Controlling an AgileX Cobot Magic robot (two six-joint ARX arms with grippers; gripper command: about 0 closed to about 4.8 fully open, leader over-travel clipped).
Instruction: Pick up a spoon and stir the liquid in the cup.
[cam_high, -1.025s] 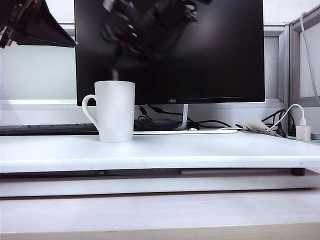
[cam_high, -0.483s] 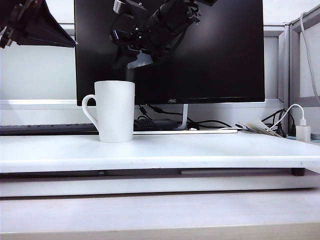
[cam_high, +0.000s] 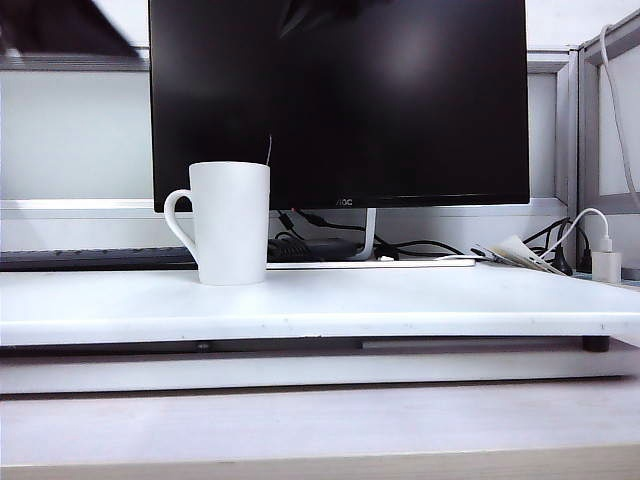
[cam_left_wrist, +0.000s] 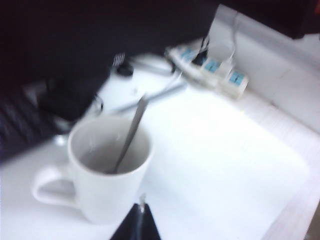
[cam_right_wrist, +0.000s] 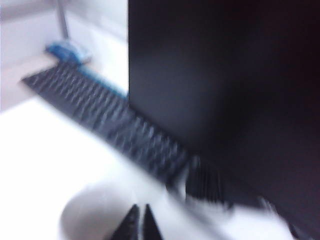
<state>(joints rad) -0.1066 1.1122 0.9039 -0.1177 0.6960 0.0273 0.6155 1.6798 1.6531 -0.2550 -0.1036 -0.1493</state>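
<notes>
The cup (cam_high: 230, 222), a tall white mug, stands on the white desk with its handle toward the left of the exterior view. The spoon (cam_high: 269, 150) rests in it, and its thin handle pokes up past the right side of the rim. In the left wrist view the spoon (cam_left_wrist: 130, 136) leans inside the cup (cam_left_wrist: 107, 172). My left gripper (cam_left_wrist: 141, 209) hovers shut high above and to the left of the cup, holding nothing. In the blurred right wrist view my right gripper (cam_right_wrist: 140, 210) is shut and empty above the cup (cam_right_wrist: 92, 215). Both grippers show at the top of the exterior view.
A large black monitor (cam_high: 340, 100) stands right behind the cup, with a dark keyboard (cam_high: 95, 259) and cables (cam_high: 320, 245) at its foot. A white charger (cam_high: 606, 262) and power strip (cam_left_wrist: 215, 67) sit at the right. The desk's front edge (cam_high: 320, 325) is near.
The right gripper, over the cup's rim half a second ago, has let the spoon go and risen to the top edge of the exterior view. The spoon stays in the cup. The left arm blurs, moving.
</notes>
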